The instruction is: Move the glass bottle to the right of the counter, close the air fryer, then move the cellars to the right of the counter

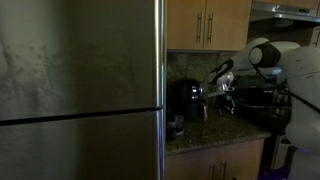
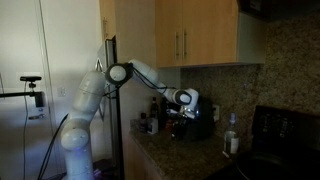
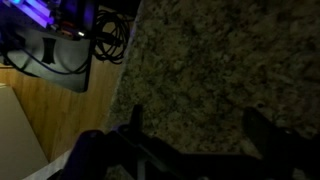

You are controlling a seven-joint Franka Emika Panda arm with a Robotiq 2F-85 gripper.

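Gaping end effector [image 3: 195, 122] (above counter [image 3: 220, 60])

Dim and grainy throughout, brightest on the wooden cabinets [image 2: 190, 40] in an exterior view, murky at the wrist, with the pincer [image 3: 195, 118] a dark blur.

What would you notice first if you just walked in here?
The big white robot arm stretches over the speckled counter toward the black air fryer. In an exterior view, a huge shiny fridge fills the left half.
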